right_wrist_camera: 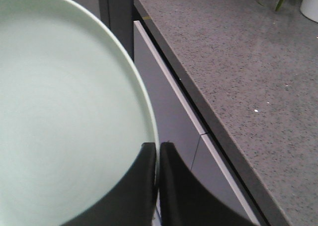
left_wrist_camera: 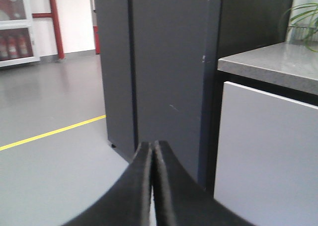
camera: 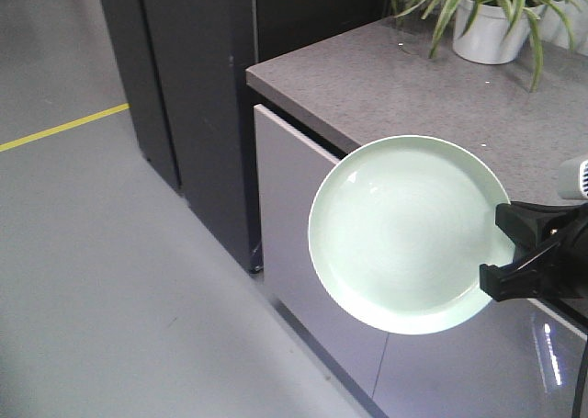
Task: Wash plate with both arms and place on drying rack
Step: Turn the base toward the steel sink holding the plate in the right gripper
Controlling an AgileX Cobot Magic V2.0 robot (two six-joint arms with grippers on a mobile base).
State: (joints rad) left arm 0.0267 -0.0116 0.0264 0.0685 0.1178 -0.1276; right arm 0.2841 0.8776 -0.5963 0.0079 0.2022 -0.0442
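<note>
The left gripper has its two black fingers pressed flat together with nothing between them, pointing toward a dark cabinet. The right gripper pinches the right edge of the plate, which hangs in the air with its glossy face turned toward the front camera, just in front of the pale drawer front below the speckled grey counter. Farther back on the counter stands a potted plant, and a yellow line crosses the grey floor.

You see a grey speckled countertop over white drawer fronts — a potted plant stands on it. Dark cabinets adjoin; a yellow line crosses the floor.
</note>
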